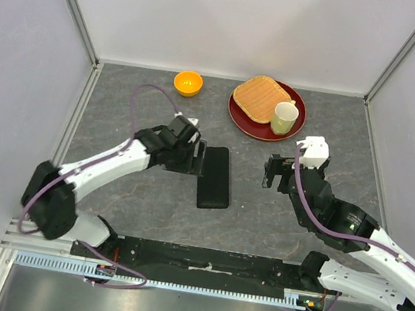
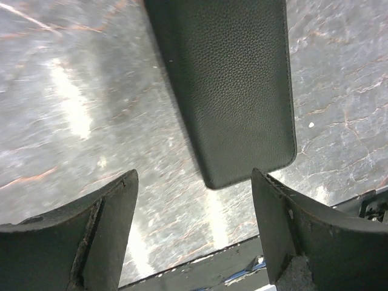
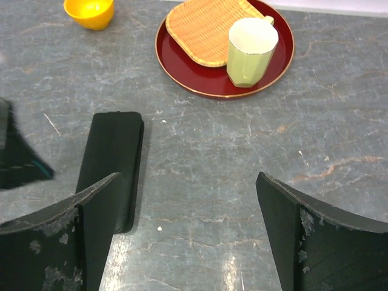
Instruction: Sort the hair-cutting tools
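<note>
No hair-cutting tools show in any view. A black rectangular zip case [image 1: 214, 176] lies shut and flat on the grey table. My left gripper [image 1: 197, 159] hovers at the case's far left edge, jaws open. In the left wrist view the case [image 2: 236, 91] ends just ahead of the left gripper [image 2: 193, 173], touching neither fingertip. My right gripper [image 1: 273, 173] stands open to the right of the case, over bare table. The right wrist view has the case [image 3: 112, 151] behind the left finger of the right gripper [image 3: 189, 176], which holds nothing.
At the back stand an orange bowl [image 1: 188, 83] and a red plate [image 1: 254, 130] carrying a woven tray [image 1: 257, 96] and a pale green cup [image 1: 284, 117]. White walls close in the table on three sides. A black rail [image 1: 207, 263] runs along the near edge.
</note>
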`<move>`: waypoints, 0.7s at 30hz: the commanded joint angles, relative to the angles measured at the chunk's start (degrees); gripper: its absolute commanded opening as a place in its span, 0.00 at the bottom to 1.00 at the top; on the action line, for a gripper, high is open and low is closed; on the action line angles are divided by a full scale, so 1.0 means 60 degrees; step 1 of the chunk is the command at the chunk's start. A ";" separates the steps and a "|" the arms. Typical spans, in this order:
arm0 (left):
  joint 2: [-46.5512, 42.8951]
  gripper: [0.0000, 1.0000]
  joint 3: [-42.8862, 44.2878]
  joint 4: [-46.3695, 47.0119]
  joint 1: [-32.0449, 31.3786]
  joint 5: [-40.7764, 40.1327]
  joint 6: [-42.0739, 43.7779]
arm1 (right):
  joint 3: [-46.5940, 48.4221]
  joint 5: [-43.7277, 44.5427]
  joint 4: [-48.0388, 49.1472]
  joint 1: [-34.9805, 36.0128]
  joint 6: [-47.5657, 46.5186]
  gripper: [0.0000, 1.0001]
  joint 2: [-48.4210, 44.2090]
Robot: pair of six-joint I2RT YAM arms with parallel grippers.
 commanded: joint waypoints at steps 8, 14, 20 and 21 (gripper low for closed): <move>-0.5923 0.89 0.0369 -0.1705 0.0004 -0.1996 0.1338 | 0.1091 0.1590 -0.1979 0.0002 0.1416 0.98 -0.1242; -0.7286 0.91 0.1291 -0.2408 0.0019 -0.2069 0.1500 | 0.1809 0.2176 -0.2375 0.0002 0.1328 0.96 -0.1814; -0.7435 0.92 0.2244 -0.2410 0.0019 -0.1967 0.1763 | 0.2015 0.2514 -0.2420 0.0002 0.1343 0.96 -0.2048; -0.7464 0.92 0.2303 -0.2337 0.0005 -0.1967 0.1778 | 0.2015 0.2500 -0.2420 0.0002 0.1328 0.96 -0.2077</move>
